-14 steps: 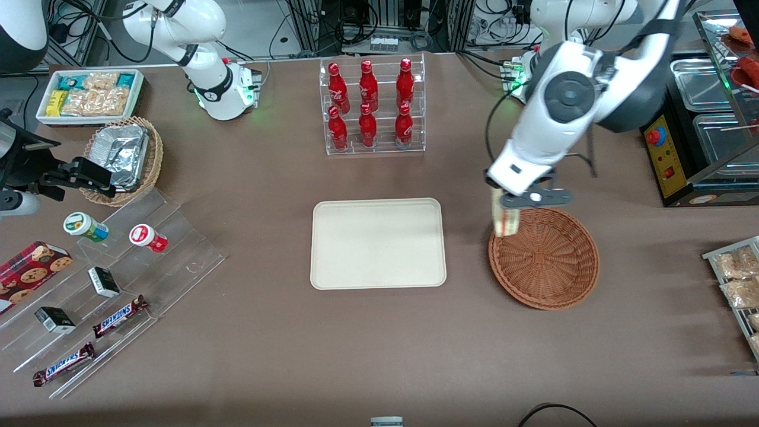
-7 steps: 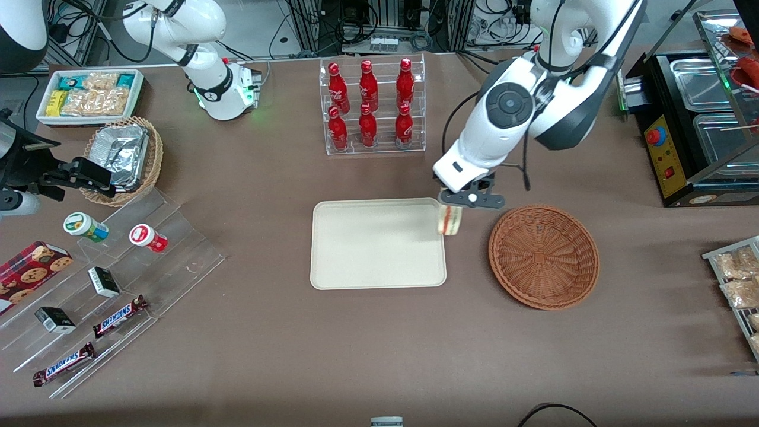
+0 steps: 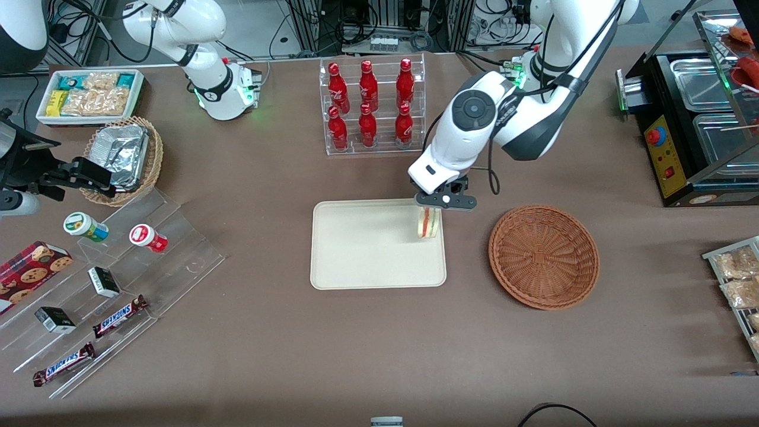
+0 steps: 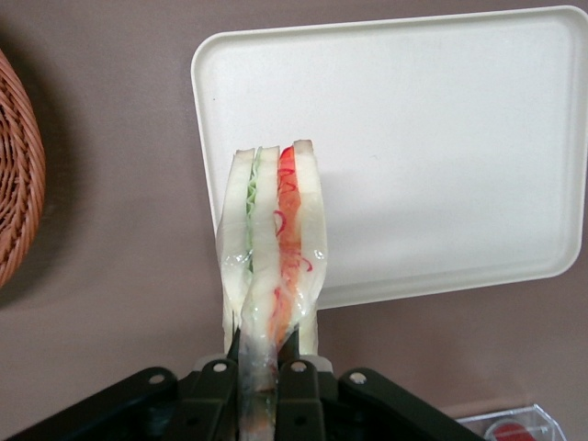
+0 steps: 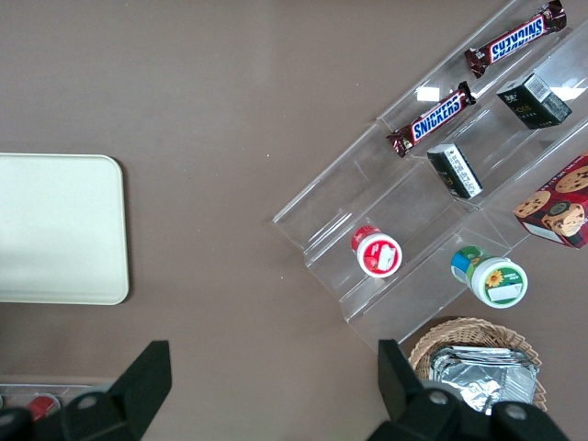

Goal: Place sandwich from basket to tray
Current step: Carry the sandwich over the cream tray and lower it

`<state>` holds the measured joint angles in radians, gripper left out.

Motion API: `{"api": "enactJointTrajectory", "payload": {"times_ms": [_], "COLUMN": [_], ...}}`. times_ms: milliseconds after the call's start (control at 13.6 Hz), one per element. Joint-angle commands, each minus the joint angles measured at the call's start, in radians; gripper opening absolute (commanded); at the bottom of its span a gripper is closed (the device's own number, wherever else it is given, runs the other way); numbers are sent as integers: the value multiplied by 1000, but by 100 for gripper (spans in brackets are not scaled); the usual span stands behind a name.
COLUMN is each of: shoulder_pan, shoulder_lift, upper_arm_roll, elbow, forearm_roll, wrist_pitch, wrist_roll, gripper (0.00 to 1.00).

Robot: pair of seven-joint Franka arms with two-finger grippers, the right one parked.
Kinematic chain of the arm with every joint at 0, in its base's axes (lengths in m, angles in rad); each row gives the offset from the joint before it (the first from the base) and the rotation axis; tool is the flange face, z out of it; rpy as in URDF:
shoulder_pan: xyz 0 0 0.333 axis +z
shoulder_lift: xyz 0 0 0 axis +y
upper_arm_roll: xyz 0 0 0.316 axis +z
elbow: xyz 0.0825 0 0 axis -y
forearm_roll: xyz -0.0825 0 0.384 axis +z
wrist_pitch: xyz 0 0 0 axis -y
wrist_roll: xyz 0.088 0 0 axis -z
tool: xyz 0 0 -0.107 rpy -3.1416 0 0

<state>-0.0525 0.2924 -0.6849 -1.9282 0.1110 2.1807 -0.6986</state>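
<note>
Overhead, the left arm's tool (image 3: pixel 437 201) hung above the tray (image 3: pixel 367 261) at the corner nearest the basket and the bottle rack, its two fingers (image 4: pixel 296 381) pressed onto the sandwich (image 3: pixel 428 223) and pinching one end of the wrapped wedge. The sandwich hung below the tool with its cut edge showing, green filling in one layer and pink-red in the other, clear of the tray's surface as far as the wrist view showed. It sat just inside the tray's short edge on the basket's side, with most of the tray's cream floor bare toward the parked arm's end of the bench. The reddish-brown wicker basket (image 3: pixel 544 256) stood apart from that edge, with a strip of brown bench (image 3: pixel 379 344) between them. The rack of red bottles (image 3: pixel 372 107) stood farther from the front camera than the tray.
</note>
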Motion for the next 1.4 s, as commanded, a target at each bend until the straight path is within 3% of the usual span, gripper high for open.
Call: {"api": "enactJointTrajectory", "payload": {"times_ms": [0,220,588,881,1322], "shoulder_pan": [-29,-47,-73,-79,-86], "shoulder_lift": [86,187,298,346,358], "upper_arm_roll": [-21,-44,-50,-51,-50], "elbow": [64,129,228,227,212], "forearm_roll": [93,215,255,355,415], "wrist_pitch": [4,4,4,28,90], "wrist_roll": [-122,-261,-275,-312,-371], "gripper": [0,0,0,0,0]}}
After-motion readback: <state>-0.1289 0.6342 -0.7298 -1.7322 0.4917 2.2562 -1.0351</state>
